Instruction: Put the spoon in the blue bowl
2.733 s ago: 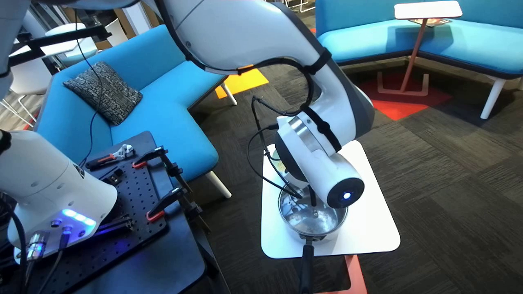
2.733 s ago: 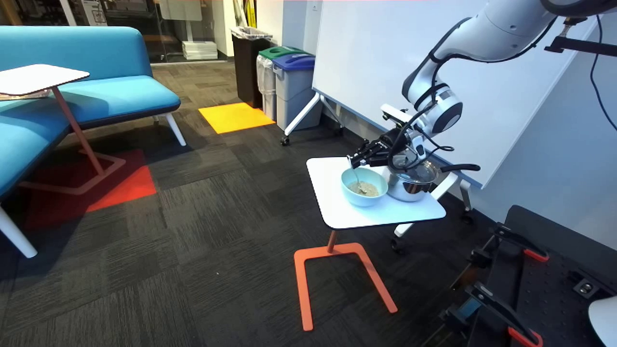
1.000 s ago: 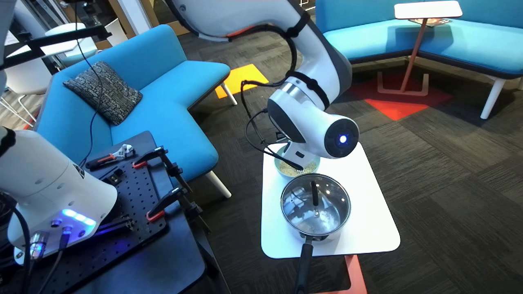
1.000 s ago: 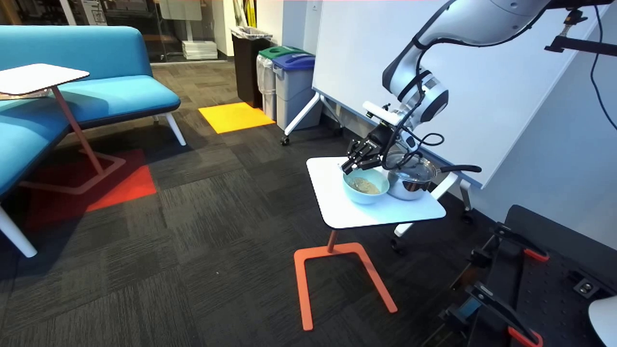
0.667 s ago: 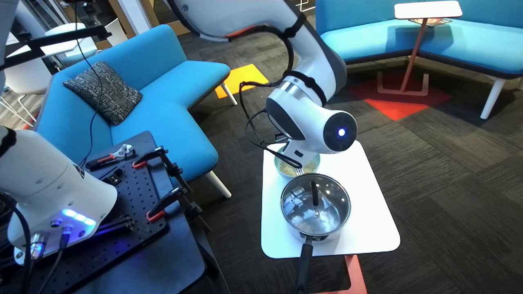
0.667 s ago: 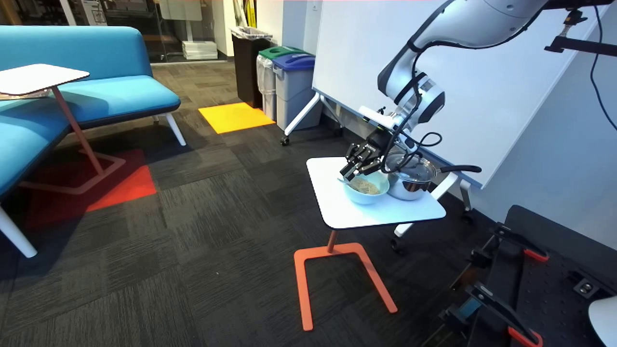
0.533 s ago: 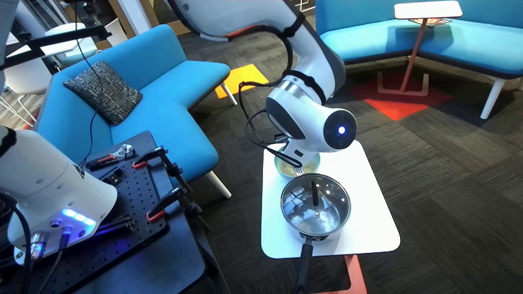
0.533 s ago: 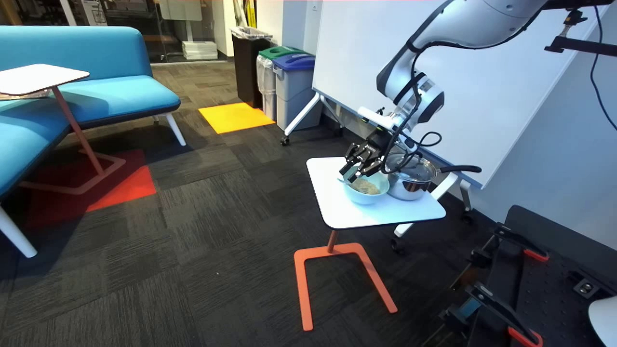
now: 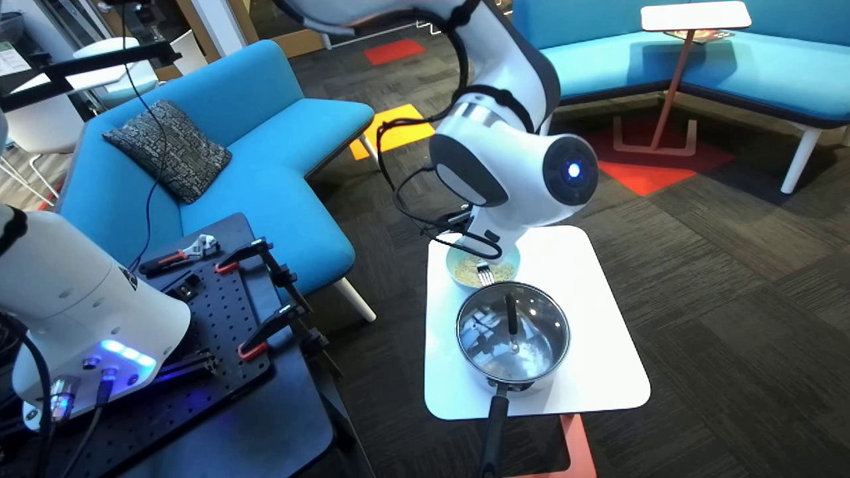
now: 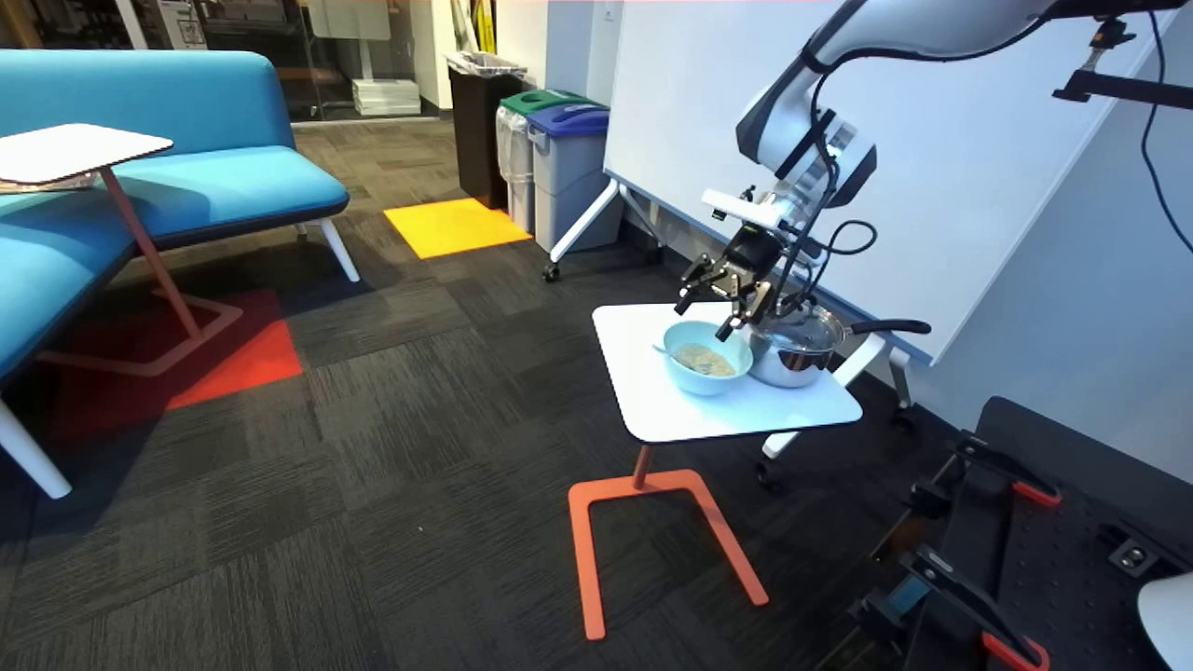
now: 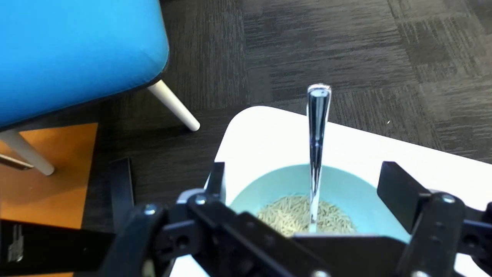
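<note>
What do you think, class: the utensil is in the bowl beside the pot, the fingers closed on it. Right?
Not quite: the wrist view shows the fingers standing apart, not closed on the utensil. It is indeed in the bowl beside the pot.

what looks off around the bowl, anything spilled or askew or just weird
One oddity: the metal utensil leaning in the blue bowl shows what look like fork tines in an exterior view, though the task says spoon. Otherwise nothing stands out: I see no spill, and the bowl and pot stand upright.
</note>
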Motion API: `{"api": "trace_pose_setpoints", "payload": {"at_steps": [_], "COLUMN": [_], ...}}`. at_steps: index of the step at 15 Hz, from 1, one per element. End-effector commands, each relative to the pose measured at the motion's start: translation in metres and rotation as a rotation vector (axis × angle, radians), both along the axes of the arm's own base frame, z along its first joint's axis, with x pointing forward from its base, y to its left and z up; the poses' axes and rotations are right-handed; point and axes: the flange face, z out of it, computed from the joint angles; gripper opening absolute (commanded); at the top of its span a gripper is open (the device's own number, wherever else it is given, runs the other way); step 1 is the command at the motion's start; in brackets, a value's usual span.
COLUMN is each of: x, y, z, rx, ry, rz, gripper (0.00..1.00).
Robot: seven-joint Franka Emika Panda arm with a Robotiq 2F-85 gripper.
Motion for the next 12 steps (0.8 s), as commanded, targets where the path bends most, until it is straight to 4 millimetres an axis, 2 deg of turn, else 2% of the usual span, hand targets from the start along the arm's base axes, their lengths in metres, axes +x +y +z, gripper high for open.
{"api": "trace_pose_setpoints", "payload": {"at_steps": [1,4,7,8,9,12], "x": [-0.02,-0.027,-0.027,-0.027,-0.019,-0.02], "y": [-0.001,-0.006,-0.009,-0.009,-0.017,-0.015], "z": [0.063,0.107,0.138,0.145,0.129,0.141], "rx": [-0.072,-0.143,-0.198,-0.209,-0.199,-0.214], "ry": [0.078,0.107,0.134,0.145,0.123,0.128], "rz": [0.013,0.043,0.07,0.081,0.08,0.082], "gripper": [1.0,1.0,1.0,1.0,1.0,1.0]}}
